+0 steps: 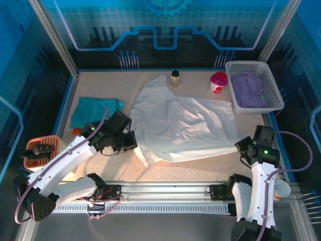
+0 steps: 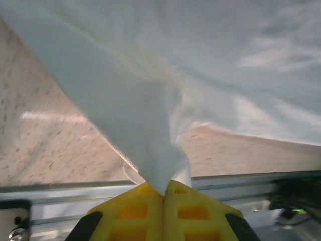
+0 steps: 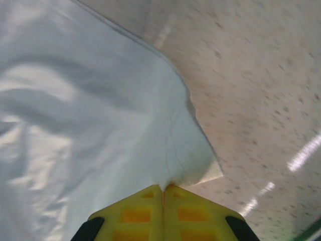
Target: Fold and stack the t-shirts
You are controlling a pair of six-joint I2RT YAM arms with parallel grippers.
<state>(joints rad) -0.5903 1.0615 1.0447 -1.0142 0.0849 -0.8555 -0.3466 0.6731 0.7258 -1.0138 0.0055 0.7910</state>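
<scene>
Top external view: white t-shirt lies mid tabletop, long axis left-right, betw. the 2 arms. Left fingers are closed tight on its near-left edge, right fingers closed on its near-right corner. Cloth spreads from both grips toward far edge. Teal t-shirt at left edge. Bottle, pink cup, basket sit far, probably no obstacle.

Large t-shirt lies spread at the centre of the table. Second t-shirt lies to its left. Bottle stands just behind the large t-shirt, with cup to the bottle's right. Basket sits in the far right corner, cloth inside. Left gripper is at the large t-shirt's left edge, right gripper at its near right corner.
</scene>
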